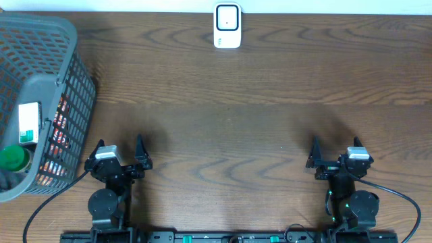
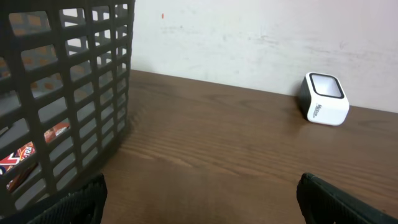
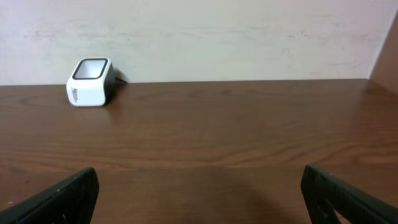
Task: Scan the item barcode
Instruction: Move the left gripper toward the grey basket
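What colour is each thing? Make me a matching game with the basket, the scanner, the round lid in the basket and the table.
Things:
1. basket
2. scanner
3. round lid
4. table

Colours:
A. brown
B. green
C. grey
D. white

Pairs: 1-C, 2-D, 3-B, 4-A.

Shop-checkout mock-up: barcode scanner [image 1: 227,25] and shopping basket [image 1: 77,101].

The dark wooden table [image 1: 223,128] is carrying a grey basket [image 1: 77,94] sitting on its left side, and a white scanner [image 1: 227,25] standing at the far edge, centre.
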Controlling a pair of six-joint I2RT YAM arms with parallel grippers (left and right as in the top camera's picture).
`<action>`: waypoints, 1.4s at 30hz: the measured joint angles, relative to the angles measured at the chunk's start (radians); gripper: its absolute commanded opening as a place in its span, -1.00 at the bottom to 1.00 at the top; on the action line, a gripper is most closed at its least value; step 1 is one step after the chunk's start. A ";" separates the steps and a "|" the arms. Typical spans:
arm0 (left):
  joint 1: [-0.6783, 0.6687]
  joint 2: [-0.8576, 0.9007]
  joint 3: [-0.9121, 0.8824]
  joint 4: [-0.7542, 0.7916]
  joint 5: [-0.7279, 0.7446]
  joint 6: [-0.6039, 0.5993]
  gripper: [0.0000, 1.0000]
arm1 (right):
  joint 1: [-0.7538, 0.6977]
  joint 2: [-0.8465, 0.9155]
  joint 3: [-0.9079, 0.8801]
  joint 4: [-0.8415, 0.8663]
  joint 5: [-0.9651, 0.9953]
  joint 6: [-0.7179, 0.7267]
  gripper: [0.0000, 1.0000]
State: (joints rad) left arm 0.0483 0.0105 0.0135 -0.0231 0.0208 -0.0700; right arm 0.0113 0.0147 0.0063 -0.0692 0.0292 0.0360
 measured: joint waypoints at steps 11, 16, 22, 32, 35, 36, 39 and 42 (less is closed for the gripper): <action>0.000 0.000 0.000 0.000 0.000 0.000 0.96 | 0.000 0.000 0.000 0.000 0.000 0.000 0.99; 0.000 0.000 0.000 0.000 0.000 0.000 0.96 | 0.000 0.000 0.000 0.000 0.000 0.000 0.99; 0.000 0.000 0.000 0.000 0.000 0.000 0.96 | 0.000 0.000 0.000 0.000 0.000 0.000 0.99; 0.000 0.000 0.000 0.001 0.000 0.001 0.96 | 0.000 0.000 0.000 0.000 0.000 0.000 0.98; 0.000 0.000 0.000 0.005 0.000 0.003 0.96 | 0.000 0.000 0.000 0.000 0.000 0.000 0.99; 0.000 0.000 0.000 0.008 0.004 -0.002 0.96 | 0.000 0.000 0.000 0.000 0.000 0.000 0.98; 0.000 0.000 0.000 0.008 0.050 -0.008 0.96 | 0.000 0.000 0.000 0.000 0.000 0.000 0.99; 0.000 0.001 0.009 0.002 0.097 -0.008 0.96 | 0.000 0.000 0.000 0.000 0.000 0.000 0.98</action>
State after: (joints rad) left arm 0.0483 0.0116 0.0223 -0.0208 0.1173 -0.0780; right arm 0.0113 0.0147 0.0063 -0.0692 0.0292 0.0360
